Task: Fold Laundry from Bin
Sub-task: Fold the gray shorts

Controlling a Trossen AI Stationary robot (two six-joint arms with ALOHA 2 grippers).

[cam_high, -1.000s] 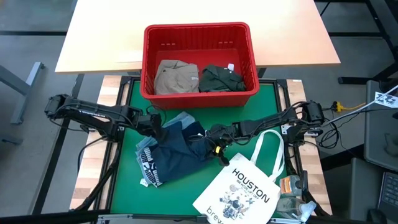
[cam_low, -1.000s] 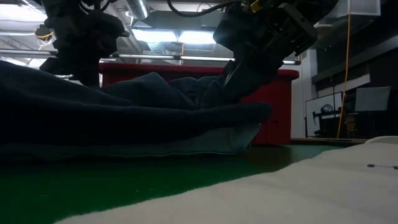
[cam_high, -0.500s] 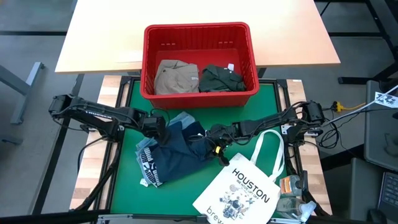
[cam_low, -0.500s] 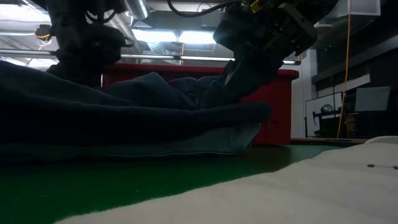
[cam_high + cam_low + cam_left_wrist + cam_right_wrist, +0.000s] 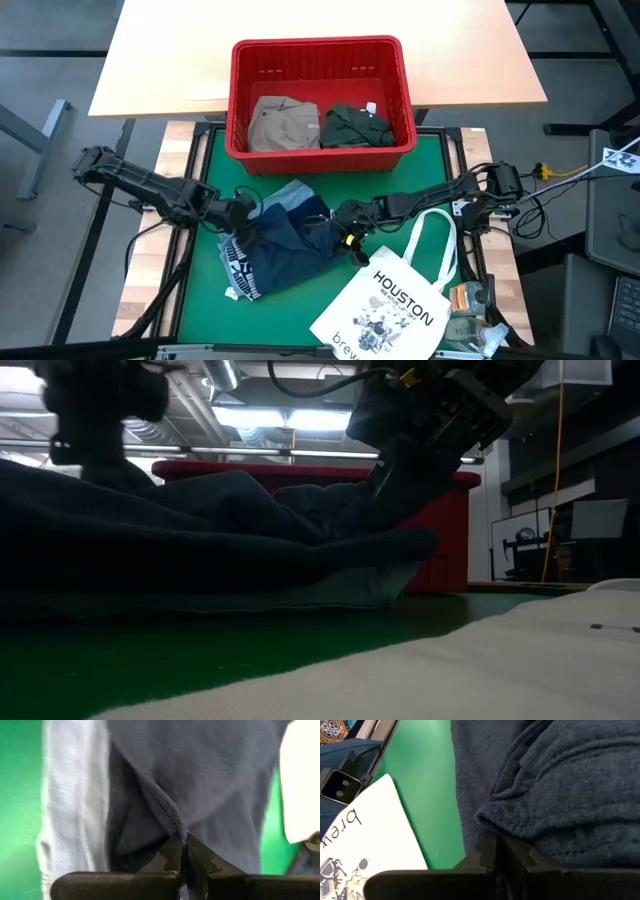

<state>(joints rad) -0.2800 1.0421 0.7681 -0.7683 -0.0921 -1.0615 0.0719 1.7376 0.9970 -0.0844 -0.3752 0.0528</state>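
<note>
1. navy garment point(image 5: 290, 243) spread rumpled on green mat point(image 5: 200, 300), lying over light blue denim garment point(image 5: 293, 192), near side of the red bin point(image 5: 320, 55).
2. left gripper point(image 5: 243, 212) at left edge of navy garment, fingers pinched tight on a seam fold of it in the left wrist view point(image 5: 181, 857); grey-blue denim beside the navy cloth there.
3. right gripper point(image 5: 340, 213) at right edge of navy garment, fingers closed on a thick fold of navy fabric in the right wrist view point(image 5: 499, 852).
4. both grippers low over the mat, one at each side of the same garment.
5. low view: navy cloth piled across the mat, paler denim layer under it, right gripper point(image 5: 385, 470) pressed into the heap, red bin wall behind.
6. bin straddling the far mat edge and wooden table point(image 5: 160, 50); holds khaki-tan garment point(image 5: 280, 125) on its left and dark green garment point(image 5: 352, 125) on its right, side by side, touching.
7. white tote bag printed "houston" point(image 5: 395, 300) at near right of mat, handle looped toward right arm, corner just beside the navy garment.
8. patterned black-and-white band point(image 5: 243, 270) showing at near-left edge of the pile.
</note>
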